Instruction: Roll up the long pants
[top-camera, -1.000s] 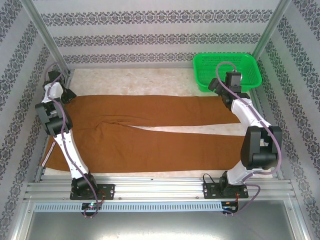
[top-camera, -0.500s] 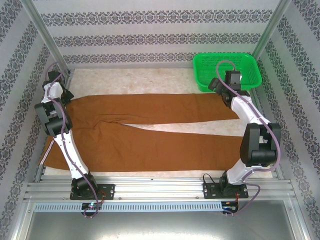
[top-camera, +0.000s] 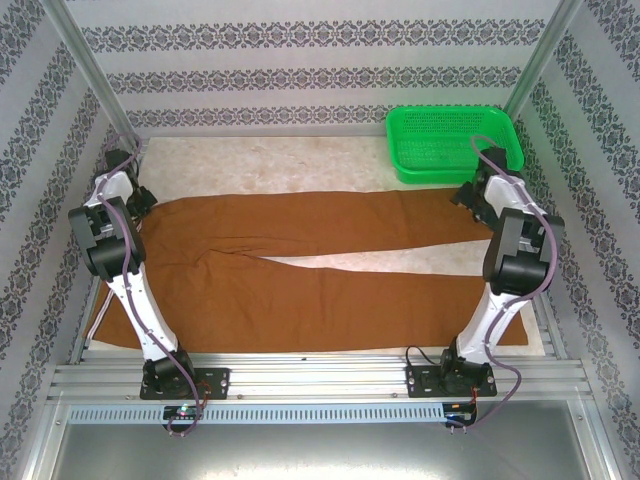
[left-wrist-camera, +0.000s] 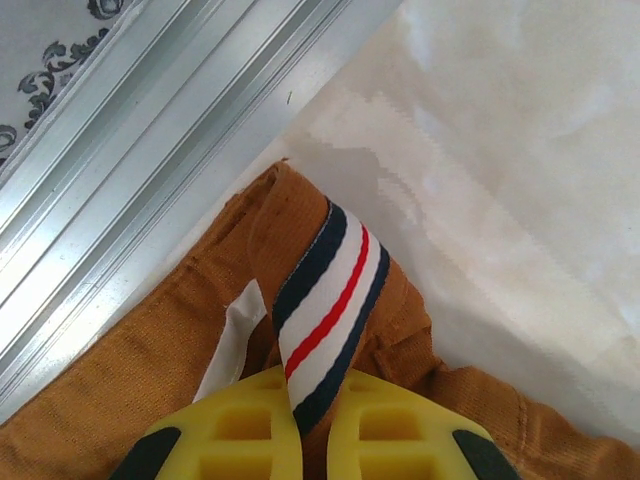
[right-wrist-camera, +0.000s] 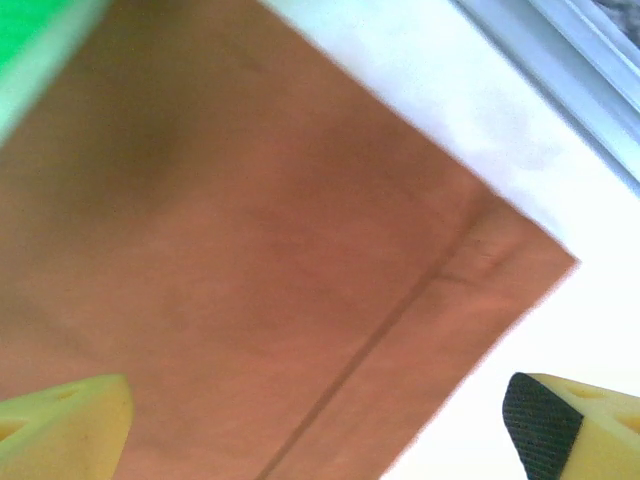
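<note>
I find the long pants (top-camera: 300, 270) flat on the table (top-camera: 300, 160), far-leg hem (right-wrist-camera: 480, 270) just beside the green basket (top-camera: 455, 145), waistband (left-wrist-camera: 110, 380) well apart from it. Left gripper (left-wrist-camera: 315, 425) pinches the waistband's folded corner with its striped band (left-wrist-camera: 330, 300); a hard pull may slip it. Right gripper (right-wrist-camera: 315, 430) gapes wide above the hem

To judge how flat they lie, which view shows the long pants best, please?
The top external view: the long pants lie spread whole, both legs out. The left wrist view shows a waistband corner, pinched with its striped band in the left gripper; the right wrist view, a leg's hem under the open right gripper.
</note>
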